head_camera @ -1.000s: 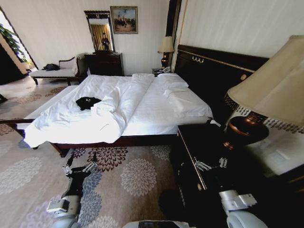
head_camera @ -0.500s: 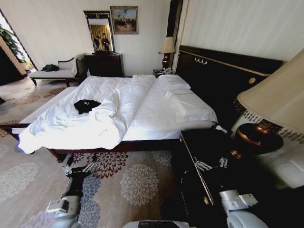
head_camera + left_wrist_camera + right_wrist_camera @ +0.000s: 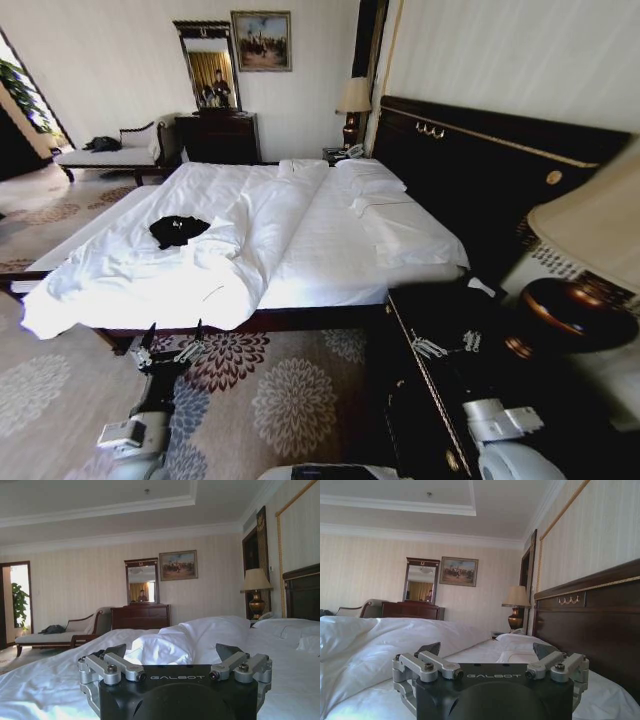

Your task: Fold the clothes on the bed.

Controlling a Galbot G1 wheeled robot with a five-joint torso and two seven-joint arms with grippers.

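The clothes, a small black T-shirt (image 3: 178, 230), lie crumpled on the left half of the bed (image 3: 330, 225), beside a bunched ridge of white duvet (image 3: 240, 235). My left gripper (image 3: 173, 338) is open, held low over the carpet just short of the bed's near side. The left wrist view has its open gripper (image 3: 172, 650) level with the mattress, nothing between the fingers. My right gripper (image 3: 446, 345) is open above the dark nightstand (image 3: 440, 305). In the right wrist view that gripper (image 3: 487, 649) faces the pillows and headboard (image 3: 590, 620).
A lamp (image 3: 585, 240) stands on the nightstand at my right. A dresser with a mirror (image 3: 218, 135) and a pale chaise (image 3: 110, 155) line the far wall. Flower-patterned carpet (image 3: 290, 390) gives free room between me and the bed.
The whole head picture has shifted, so the camera moved: the bed sits lower and more to the left, and the lamp has slid right. Both arms hold the same pose.
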